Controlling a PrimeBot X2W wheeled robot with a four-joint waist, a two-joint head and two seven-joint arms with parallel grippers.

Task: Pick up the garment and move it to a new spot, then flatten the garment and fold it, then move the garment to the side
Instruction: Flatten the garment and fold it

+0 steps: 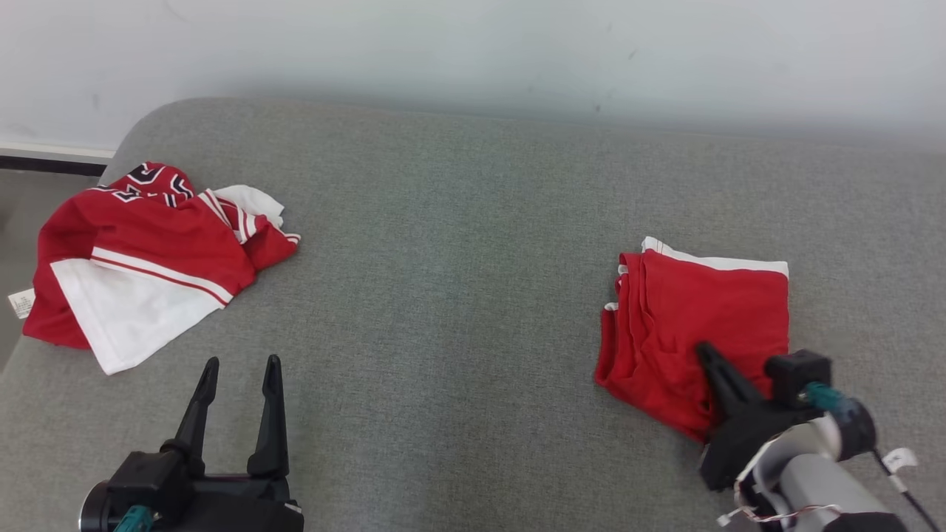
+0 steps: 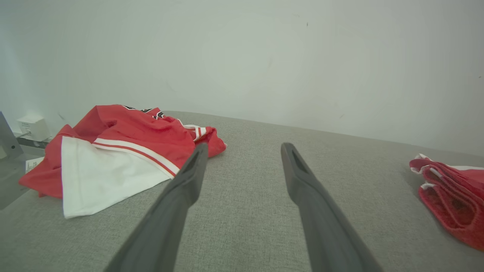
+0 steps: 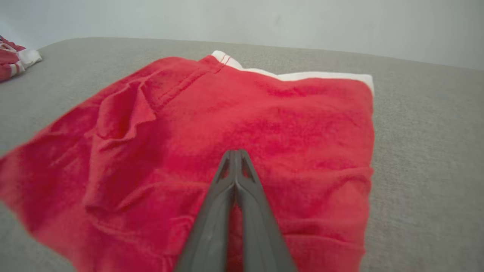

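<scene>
Nearest the camera, the left gripper (image 1: 242,362) hovers low over the bare grey cushion (image 1: 458,310) with its two dark fingers spread well apart, holding nothing. At the lower right, the right gripper (image 1: 703,349) points over the near part of the folded red garment (image 1: 709,303). Its fingers are pressed together, and from the wrist view no cloth seems caught between them, though whether the tips touch the fabric is unclear. The garment lies toward the right side of the cushion as a compact, roughly square stack, with white trim along its far edge and a few wrinkles. Judging by that, the folding looks finished and the move aside looks done or nearly so. Farther off to the left, well apart, a crumpled red-and-white jersey (image 1: 148,251) lies unfolded near the cushion's edge. A pale wall (image 1: 473,52) stands behind.
</scene>
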